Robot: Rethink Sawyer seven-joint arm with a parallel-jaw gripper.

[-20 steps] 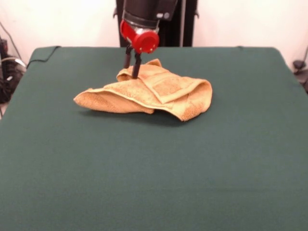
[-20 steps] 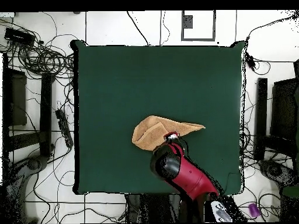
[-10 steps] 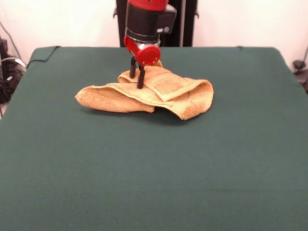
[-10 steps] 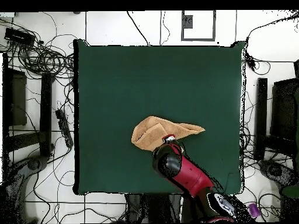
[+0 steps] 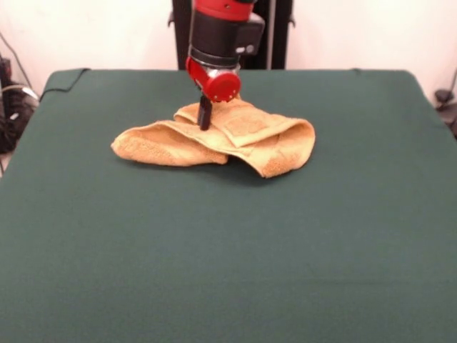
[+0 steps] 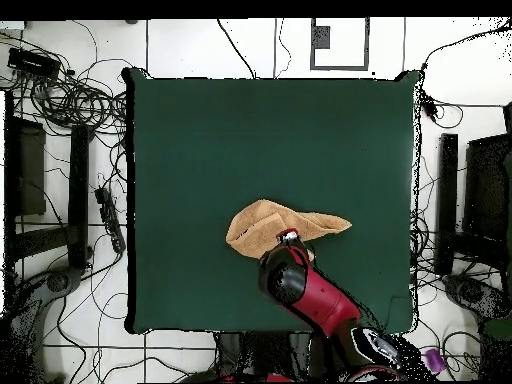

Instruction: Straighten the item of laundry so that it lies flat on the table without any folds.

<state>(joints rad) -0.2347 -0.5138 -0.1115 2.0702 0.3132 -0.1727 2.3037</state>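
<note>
The item of laundry (image 5: 243, 139) is an orange-tan towel lying crumpled, with several folds, on the far middle of the green table (image 5: 228, 250). A folded flap with a woven band lies on top. My gripper (image 5: 205, 123) comes down onto the towel's far left part, its two black fingers pressed together on a raised fold. In the overhead view the towel (image 6: 265, 222) lies below the table's (image 6: 270, 140) centre. The gripper (image 6: 289, 238) sits at its lower edge, with the red arm hiding part of the cloth.
Green cloth surrounds the towel on all sides, widest toward the near edge in the front view. Off the table, the overhead view shows tangled cables (image 6: 70, 95) and dark equipment (image 6: 448, 200) on the floor to both sides.
The fingers were apart over the towel's fold and have now closed together on it. The gripper has lowered slightly; the towel's shape has barely shifted.
</note>
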